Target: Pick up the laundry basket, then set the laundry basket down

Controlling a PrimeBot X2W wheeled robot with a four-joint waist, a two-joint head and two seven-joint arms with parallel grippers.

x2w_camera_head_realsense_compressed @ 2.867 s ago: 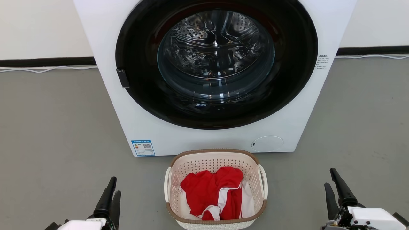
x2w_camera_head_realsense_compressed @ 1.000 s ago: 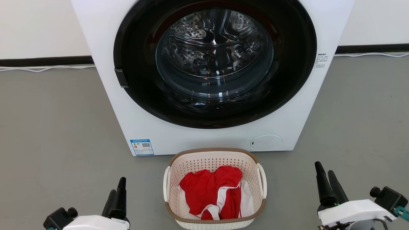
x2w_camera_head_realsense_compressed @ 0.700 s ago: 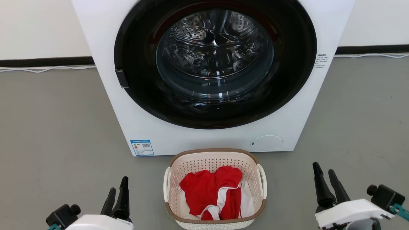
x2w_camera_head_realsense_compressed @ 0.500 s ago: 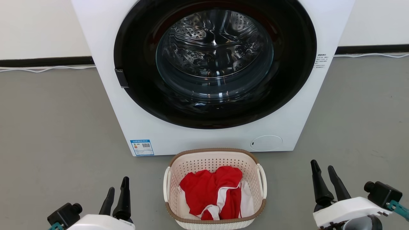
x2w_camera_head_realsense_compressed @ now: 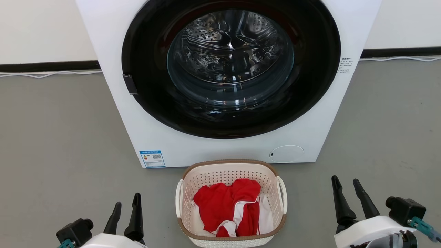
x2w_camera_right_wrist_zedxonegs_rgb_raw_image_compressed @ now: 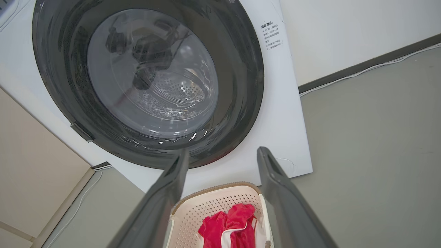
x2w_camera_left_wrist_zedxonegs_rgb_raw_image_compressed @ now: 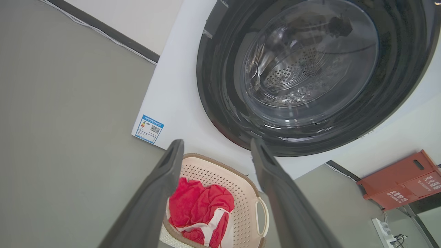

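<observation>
A: What hems in the laundry basket (x2w_camera_head_realsense_compressed: 229,173)?
B: The washing machine (x2w_camera_head_realsense_compressed: 206,151), just behind it at twelve o'clock.
A: Where is there room?
B: Open grey floor (x2w_camera_head_realsense_compressed: 62,144) at nine and three o'clock, beside each loop handle (x2w_camera_head_realsense_compressed: 178,198). Red clothing (x2w_camera_head_realsense_compressed: 227,203) covers the basket's bottom.

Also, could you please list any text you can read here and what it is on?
Blue label on the washing machine: QR code and print, too small to read.
Dark print on its front: too small to read.
White characters on the red crate: too blurred to read.
</observation>
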